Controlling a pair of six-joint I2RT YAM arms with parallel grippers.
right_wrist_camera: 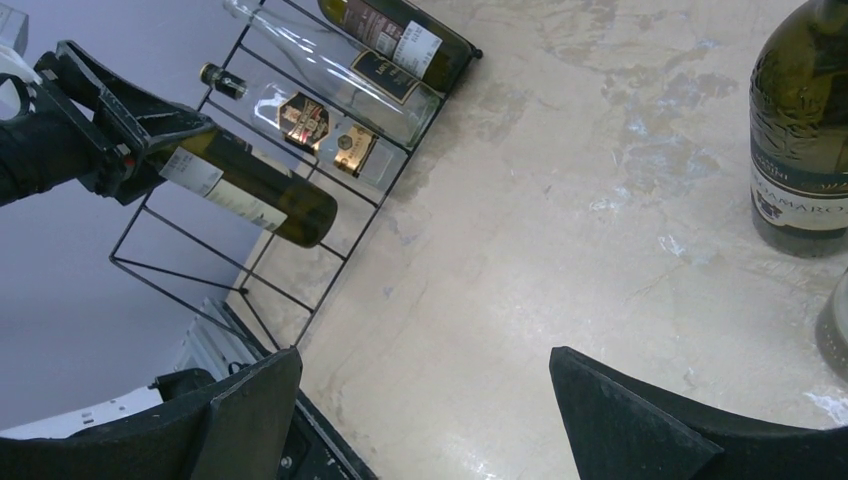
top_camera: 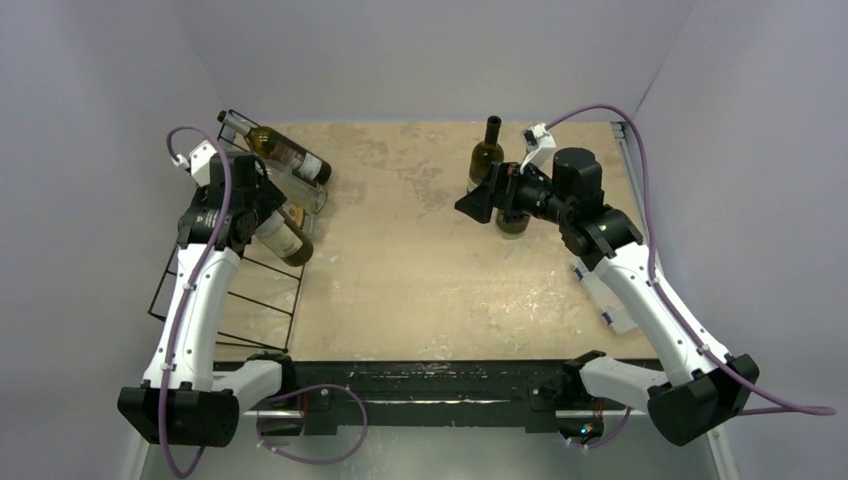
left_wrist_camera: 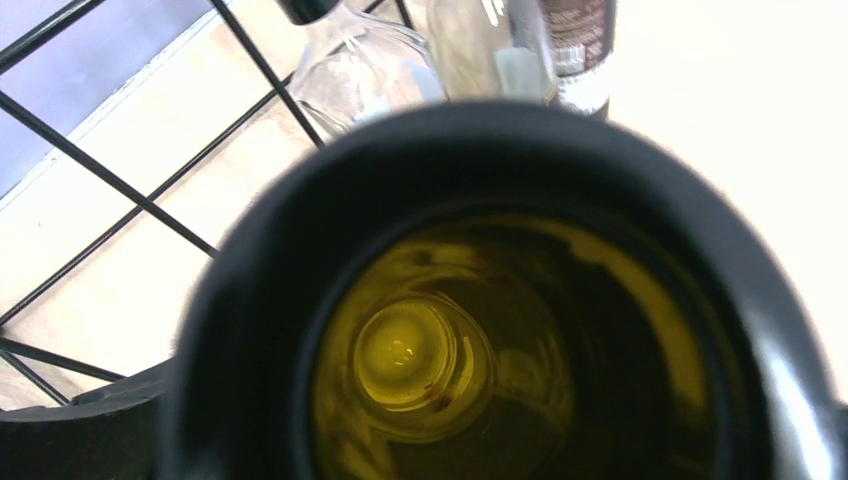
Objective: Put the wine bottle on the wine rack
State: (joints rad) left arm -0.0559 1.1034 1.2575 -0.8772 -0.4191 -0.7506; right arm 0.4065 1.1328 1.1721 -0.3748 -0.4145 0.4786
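A green wine bottle (top_camera: 283, 237) with a white label hangs tilted over the black wire wine rack (top_camera: 298, 305), and my left gripper (top_camera: 243, 215) is shut on its neck end. In the left wrist view this bottle (left_wrist_camera: 480, 330) fills the picture, with rack wires (left_wrist_camera: 140, 200) behind it. The right wrist view shows the same bottle (right_wrist_camera: 250, 195) above the rack (right_wrist_camera: 200, 270). A dark bottle (top_camera: 290, 155) and a clear one (top_camera: 297, 190) lie on the rack's far end. My right gripper (right_wrist_camera: 422, 360) stands open over bare table, empty, at the far middle (top_camera: 480, 200).
A green bottle (top_camera: 488, 150) stands upright at the back, just beyond my right gripper, and shows in the right wrist view (right_wrist_camera: 800, 130). Another bottle (top_camera: 513, 222) stands partly hidden under the right wrist. A pale box (top_camera: 608, 300) lies by the right arm. Grey walls enclose the table.
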